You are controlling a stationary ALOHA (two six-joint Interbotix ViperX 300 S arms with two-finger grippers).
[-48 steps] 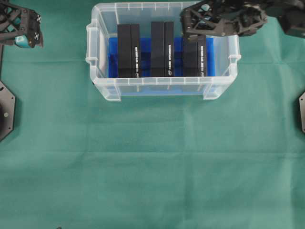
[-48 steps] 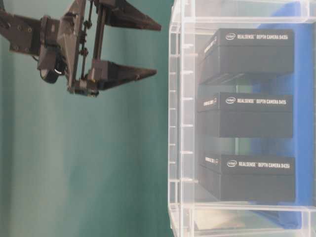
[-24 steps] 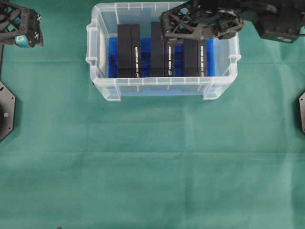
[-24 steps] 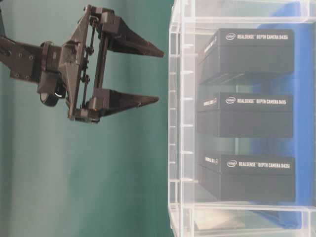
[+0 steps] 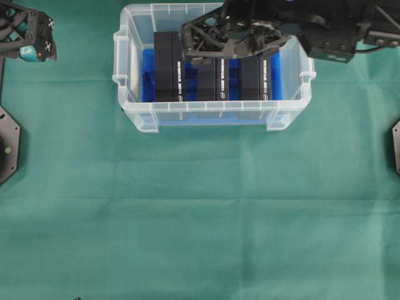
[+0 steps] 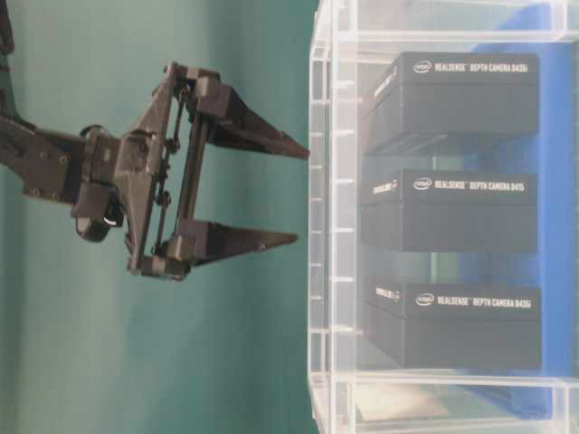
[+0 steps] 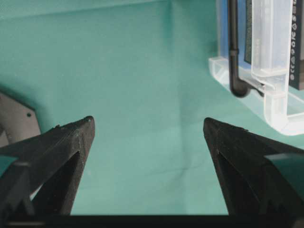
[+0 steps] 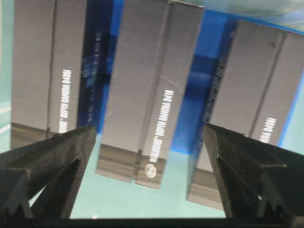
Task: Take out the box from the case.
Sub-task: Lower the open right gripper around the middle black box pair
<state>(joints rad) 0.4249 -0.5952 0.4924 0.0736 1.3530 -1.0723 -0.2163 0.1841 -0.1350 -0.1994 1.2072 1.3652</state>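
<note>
The case (image 5: 212, 117), a clear tub with a blue liner (image 8: 197, 95), stands at the top centre and holds three black boxes on edge: left box (image 5: 169, 72), middle box (image 5: 215, 81) and right box (image 5: 256, 81). My right gripper (image 5: 185, 44) hovers open above the case. In the right wrist view its open fingers (image 8: 148, 127) frame the middle box (image 8: 152, 80) from above without touching it. From table level the right gripper (image 6: 302, 195) is still clear of the case wall (image 6: 324, 226). My left gripper (image 7: 147, 119) is open and empty over the cloth at the far left (image 5: 34, 40).
Green cloth (image 5: 200, 219) covers the table. Black base plates sit at the left edge (image 5: 7, 147) and right edge (image 5: 395, 147). In the left wrist view a corner of the case (image 7: 278, 111) and a black cable (image 7: 233, 57) show at top right.
My right gripper has travelled left across the case, from above the right box to above the middle box, staying open. The left arm has not moved.
</note>
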